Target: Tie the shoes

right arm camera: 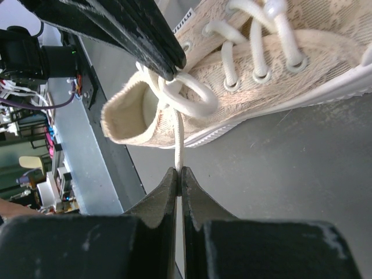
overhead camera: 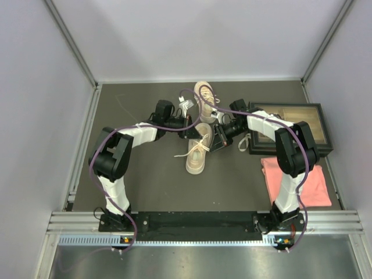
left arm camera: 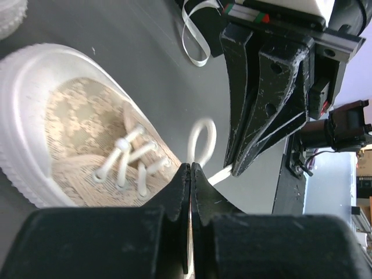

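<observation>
View from above of a dark grey tabletop (overhead camera: pixel 145 186) with a pair of small beige fabric low-top sneakers with pale rubber soles. The nearer sneaker (overhead camera: pixel 196 160) lies in the middle of the tabletop. The farther sneaker (overhead camera: pixel 204 93) lies just beyond it, toward the back wall. Two white robot arms reach in from the near edge and meet over the laces of the nearer sneaker.

In the wrist views, the left pincer (left arm camera: pixel 190 171) is clenched on a small upright loop of round white lace (left arm camera: pixel 202 136). The right pincer (right arm camera: pixel 177 173) is clenched on a straight strand of the same lace, drawn taut from the shoe's top eyelets. The two black pincers sit close together, tips nearly facing.

As a judgement, the task is at an early stage. The nearer sneaker is threaded through its eyelets and one loop is formed, but no finished bow shows. The farther sneaker appears untied, with a lace trailing loose beside it, so both knots remain to be made.

The nearer sneaker's long axis runs roughly from the back wall to the near edge, slightly slanted. Its laces are at the pincers and its toe points toward the back wall. The farther sneaker lies along much the same line; which way its toe points is hard to tell.

At the right sit a dark-framed rectangular tray (overhead camera: pixel 322 125) and a folded pink cloth (overhead camera: pixel 296 183).
</observation>
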`<action>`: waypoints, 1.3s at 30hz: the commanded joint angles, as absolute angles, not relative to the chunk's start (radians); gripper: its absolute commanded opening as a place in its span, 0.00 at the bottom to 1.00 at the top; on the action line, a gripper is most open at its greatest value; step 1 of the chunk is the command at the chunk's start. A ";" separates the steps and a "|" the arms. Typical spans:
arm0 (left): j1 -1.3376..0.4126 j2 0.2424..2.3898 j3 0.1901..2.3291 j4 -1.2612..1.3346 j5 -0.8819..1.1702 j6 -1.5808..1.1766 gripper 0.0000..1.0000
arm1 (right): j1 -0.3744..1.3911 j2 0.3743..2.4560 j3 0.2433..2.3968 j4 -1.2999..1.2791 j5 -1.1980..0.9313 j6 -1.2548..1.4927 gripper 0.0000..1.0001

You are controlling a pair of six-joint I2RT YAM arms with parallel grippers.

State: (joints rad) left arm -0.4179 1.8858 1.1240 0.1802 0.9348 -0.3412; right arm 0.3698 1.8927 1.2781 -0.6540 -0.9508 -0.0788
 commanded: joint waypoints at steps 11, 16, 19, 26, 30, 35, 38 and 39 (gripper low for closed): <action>-0.400 1.848 1.161 0.261 0.940 -0.321 0.00 | 0.365 1.890 1.301 -0.643 -0.974 -0.101 0.00; -0.399 1.848 1.169 0.120 0.976 -0.235 0.20 | 0.364 1.890 1.305 -0.646 -0.976 -0.104 0.00; -0.400 1.856 1.172 0.084 0.980 -0.213 0.24 | 0.364 1.893 1.308 -0.646 -0.977 -0.104 0.00; -0.403 1.874 1.181 0.104 0.983 -0.221 0.25 | 0.364 1.899 1.315 -0.649 -0.979 -0.101 0.00; -0.410 1.888 1.192 0.118 0.992 -0.229 0.24 | 0.362 1.901 1.315 -0.649 -0.977 -0.103 0.00; -0.419 1.907 1.206 0.124 0.994 -0.241 0.23 | 0.362 1.902 1.318 -0.652 -0.976 -0.104 0.00; -0.419 1.913 1.209 0.121 0.996 -0.238 0.24 | 0.364 1.902 1.318 -0.650 -0.976 -0.103 0.00; -0.419 1.913 1.210 0.121 0.997 -0.238 0.24 | 0.364 1.904 1.319 -0.652 -0.976 -0.103 0.00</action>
State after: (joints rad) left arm -0.4141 1.9011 1.1751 0.0898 0.9672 -0.2379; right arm 0.3679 1.8927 1.2781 -0.6548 -0.9512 -0.0792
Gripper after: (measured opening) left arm 0.234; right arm 0.012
